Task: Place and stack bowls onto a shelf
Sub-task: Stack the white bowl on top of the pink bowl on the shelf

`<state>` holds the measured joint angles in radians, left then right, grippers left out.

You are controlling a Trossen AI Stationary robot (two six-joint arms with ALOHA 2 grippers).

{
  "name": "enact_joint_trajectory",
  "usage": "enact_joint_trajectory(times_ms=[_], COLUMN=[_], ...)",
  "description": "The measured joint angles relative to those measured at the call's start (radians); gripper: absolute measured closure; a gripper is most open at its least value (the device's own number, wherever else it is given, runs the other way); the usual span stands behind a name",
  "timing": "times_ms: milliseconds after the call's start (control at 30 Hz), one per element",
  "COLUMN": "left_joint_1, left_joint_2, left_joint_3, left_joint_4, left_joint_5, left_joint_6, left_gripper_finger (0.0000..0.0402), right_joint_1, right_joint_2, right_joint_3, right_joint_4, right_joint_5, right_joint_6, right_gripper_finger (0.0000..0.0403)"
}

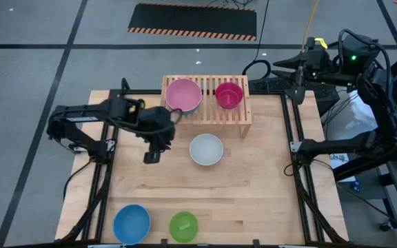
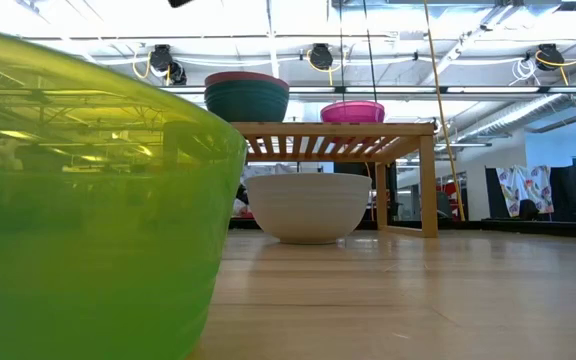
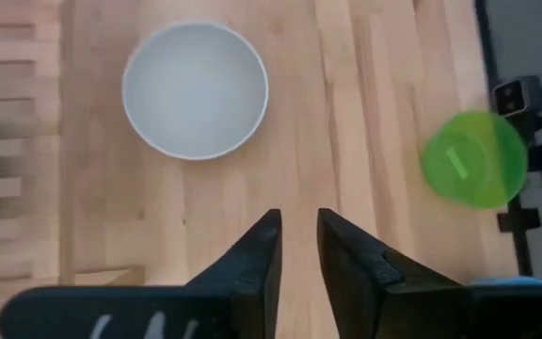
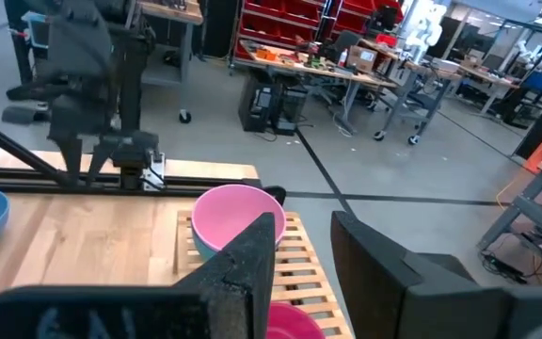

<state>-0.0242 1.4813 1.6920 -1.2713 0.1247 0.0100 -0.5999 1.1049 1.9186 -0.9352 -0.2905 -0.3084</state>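
Left gripper [image 3: 297,247]: fingers released, nothing held, hovering above the surface [image 1: 253,186]; white bowl [image 3: 196,89] just ahead of the fingertips, beside the shelf [image 1: 243,110]. Approach: centre fingers astride its near rim, then descend. Right gripper [image 4: 304,259]: fingers parted, empty, parked to the right of the shelf.

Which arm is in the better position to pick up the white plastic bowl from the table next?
The left. Its gripper hangs open over the table beside the round white plastic bowl, while the right gripper sits to the right of the light-wood slatted shelf, farther away.
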Motion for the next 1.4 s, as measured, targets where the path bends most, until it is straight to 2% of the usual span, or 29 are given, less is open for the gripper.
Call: enact_joint_trajectory(times_ms=[100,300,433,600,1167,1400], left_joint_1=[-0.004,-0.025,-0.034,-0.033,-0.052,-0.060], left_joint_2=[0.045,0.146,0.210,0.286,0.449,0.484], left_joint_3=[0.000,0.000,0.000,0.000,0.000,0.000], left_joint_4=[-0.001,0.003,0.066,0.181,0.237,0.338], left_joint_5=[-0.002,-0.005,-0.005,-0.006,-0.004,-0.045], left_joint_6=[0.066,0.309,0.375,0.388,0.373,0.372], left_gripper_finger=[0.0313,0.0311,0.0311,0.0311,0.0311,0.0311], right_joint_1=[0.000,0.000,0.000,0.000,0.000,0.000], right_joint_2=[0.000,0.000,0.000,0.000,0.000,-0.001], right_joint_3=[0.000,0.000,0.000,0.000,0.000,0.000], right_joint_4=[0.000,0.000,0.000,0.000,0.000,-0.001], right_joint_5=[0.000,0.000,0.000,0.000,-0.002,-0.002], right_joint_6=[-0.001,-0.003,-0.024,-0.025,-0.078,-0.079], right_gripper_finger=[0.0300,0.0300,0.0300,0.0300,0.0300,0.0300])
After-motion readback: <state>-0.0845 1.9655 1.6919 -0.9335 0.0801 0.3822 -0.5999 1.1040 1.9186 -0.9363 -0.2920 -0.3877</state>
